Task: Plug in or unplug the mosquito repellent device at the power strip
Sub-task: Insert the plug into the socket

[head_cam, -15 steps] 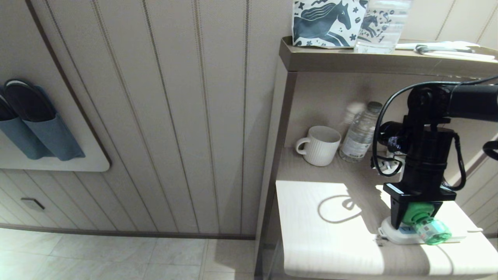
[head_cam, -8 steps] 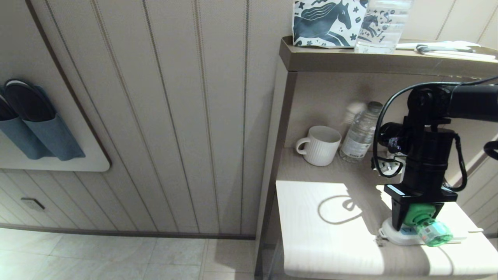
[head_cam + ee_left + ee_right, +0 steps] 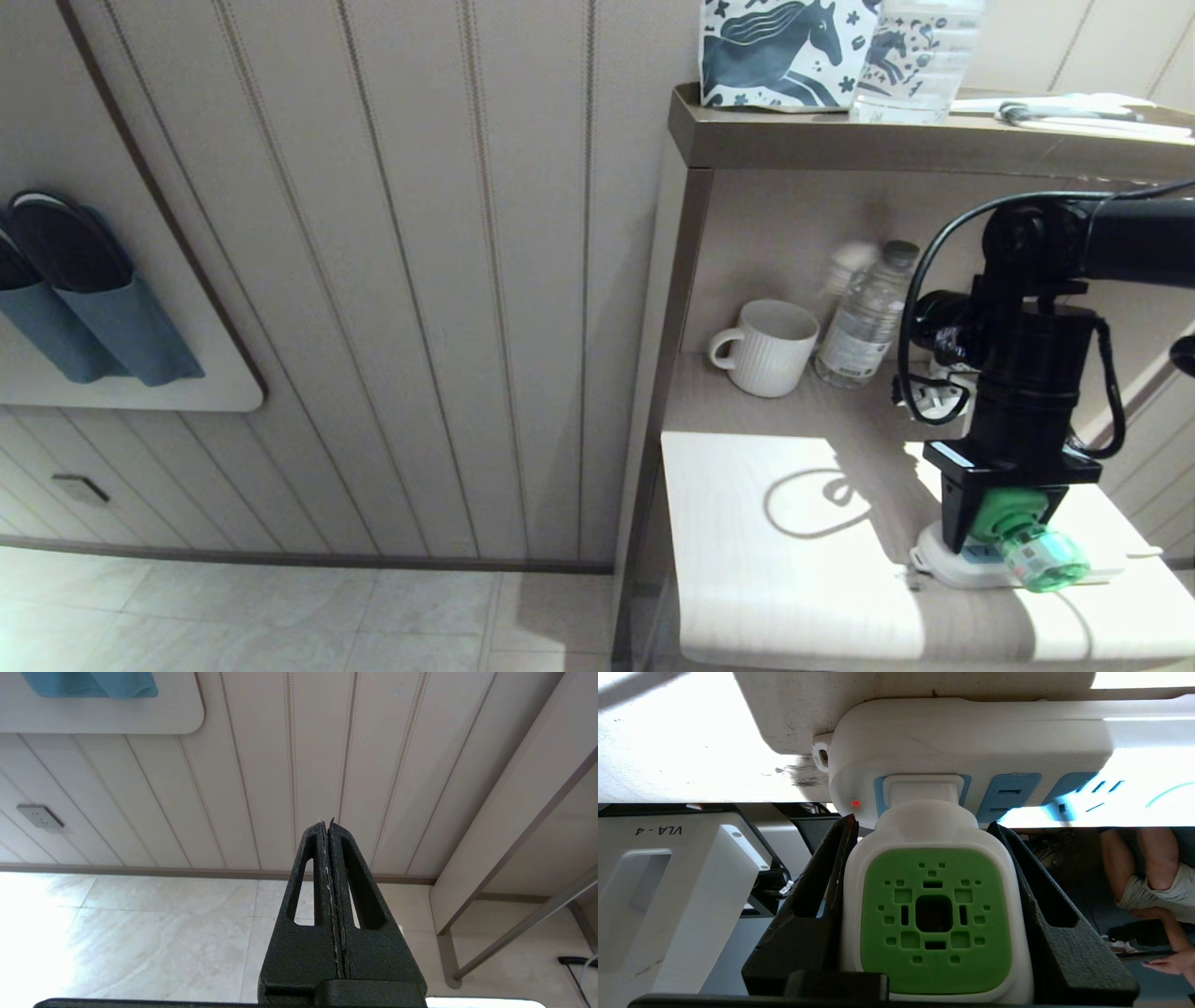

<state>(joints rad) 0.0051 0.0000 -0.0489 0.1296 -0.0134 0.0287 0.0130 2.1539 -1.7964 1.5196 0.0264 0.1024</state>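
The mosquito repellent device [image 3: 1027, 532] has a green and white head and a translucent green bottle. It sits in the end socket of the white power strip [image 3: 943, 565], which lies on the lower shelf near its front right. My right gripper [image 3: 1004, 523] reaches down from above and is shut on the device's head [image 3: 934, 914], one black finger on each white side. The strip [image 3: 971, 746] shows a small red light and two free blue sockets beside the plug. My left gripper [image 3: 327, 823] is shut on nothing, parked low, facing the wall and floor.
A white ribbed mug [image 3: 766, 347] and a clear water bottle [image 3: 864, 317] stand at the back of the shelf [image 3: 775, 551]. The top shelf holds a horse-print box [image 3: 784, 51] and another bottle [image 3: 920, 56]. Blue slippers [image 3: 84, 299] hang on the left wall.
The right gripper and the device have shifted very slightly to the right and down; the grip is unchanged. The left arm does not show in the earlier frames.
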